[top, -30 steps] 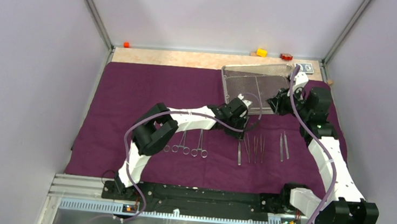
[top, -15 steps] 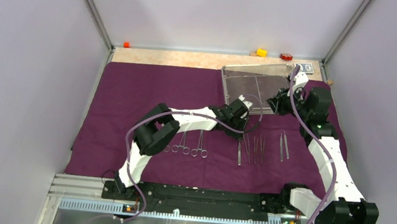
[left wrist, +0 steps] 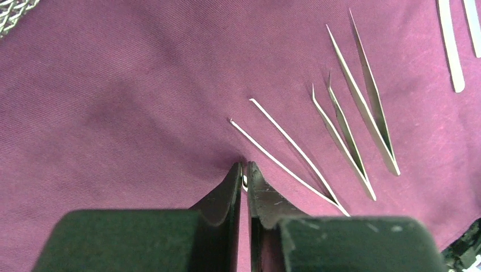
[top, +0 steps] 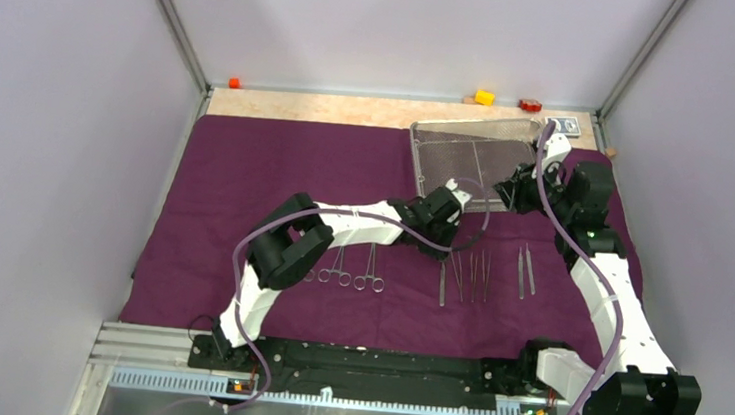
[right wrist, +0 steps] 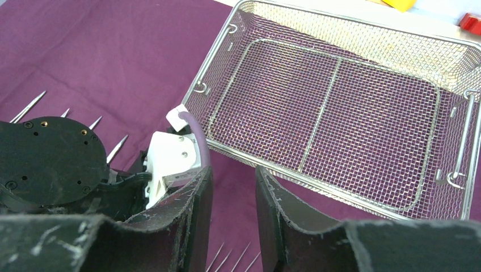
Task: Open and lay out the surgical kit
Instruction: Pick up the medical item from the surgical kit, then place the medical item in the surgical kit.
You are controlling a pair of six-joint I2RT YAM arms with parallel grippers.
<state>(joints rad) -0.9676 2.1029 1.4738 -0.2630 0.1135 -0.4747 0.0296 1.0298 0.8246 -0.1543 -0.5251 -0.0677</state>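
The dark purple cloth lies spread flat. The wire-mesh tray sits empty at its back right; it fills much of the right wrist view. Ring-handled clamps lie in a row near the front, tweezers to their right. My left gripper is down on the cloth, jaws nearly together on the end of a slim steel instrument; a sliver of steel shows between the tips of the left gripper. Tweezers lie just right of it. My right gripper hangs open and empty before the tray.
Yellow, red and orange blocks and a blue-white card packet lie along the back wall on the bare wood strip. My left wrist sits close to the right gripper's left finger.
The left jaws have closed from partly open to nearly together on the steel piece. The right arm has stayed still.
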